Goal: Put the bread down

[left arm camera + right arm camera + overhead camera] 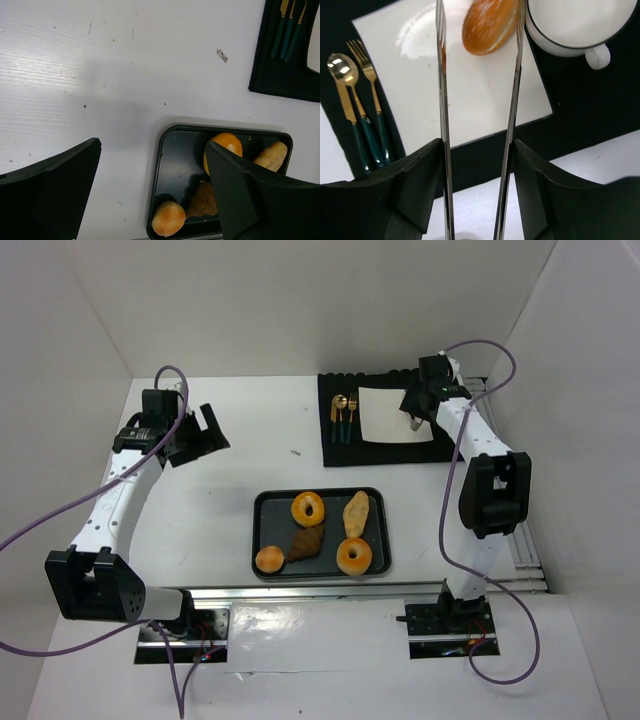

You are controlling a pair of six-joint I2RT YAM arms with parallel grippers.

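Bread roll [490, 22]: ahead of the right pincer [477, 145], between the tips of the tongs [441, 100], over the white plate [480, 95].
Right pincer opening around tongs; left pincer [152, 145] released. Plate contact unclear. Advised: lower, ease grip slowly, avoid cup [570, 25] at right.

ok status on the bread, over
Left gripper open, clear of tray. Right gripper holds tongs, bread roll between tips over white plate. Cup close, not blocking.
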